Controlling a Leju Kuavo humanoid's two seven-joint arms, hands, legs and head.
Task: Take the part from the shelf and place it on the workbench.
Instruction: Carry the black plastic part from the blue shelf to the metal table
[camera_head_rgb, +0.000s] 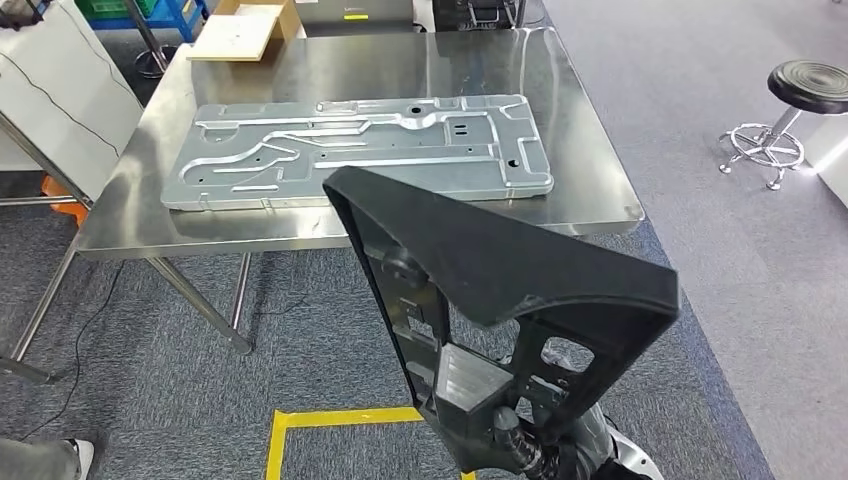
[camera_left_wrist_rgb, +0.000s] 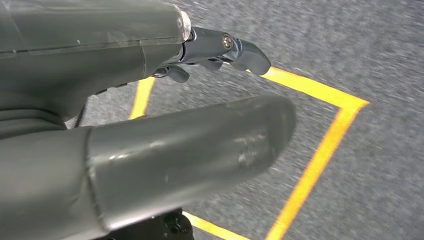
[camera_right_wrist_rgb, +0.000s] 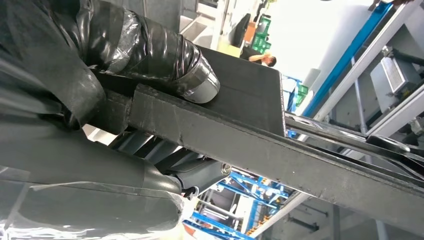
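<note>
The right hand (camera_right_wrist_rgb: 150, 60) clamped the black part (camera_head_rgb: 500, 270) short of the table (camera_head_rgb: 590, 130), the left hand (camera_left_wrist_rgb: 150, 100) hung empty, fingers loosely apart; the part could strike the metal panel (camera_head_rgb: 360, 150) there.

A large black triangular plastic part with open ribbed framework (camera_head_rgb: 500, 290) is standing up in the foreground, its lower end sitting in the robot's right hand (camera_head_rgb: 520, 445) at the bottom edge. Beyond it, a flat grey stamped sheet-metal panel (camera_head_rgb: 350, 150) is lying on the shiny stainless-steel surface (camera_head_rgb: 400, 65), near its front edge. A yellow tape outline (camera_head_rgb: 340, 420) is marking the grey carpet, and a round black stool on a chrome base (camera_head_rgb: 790, 110) is standing well off to the right
</note>
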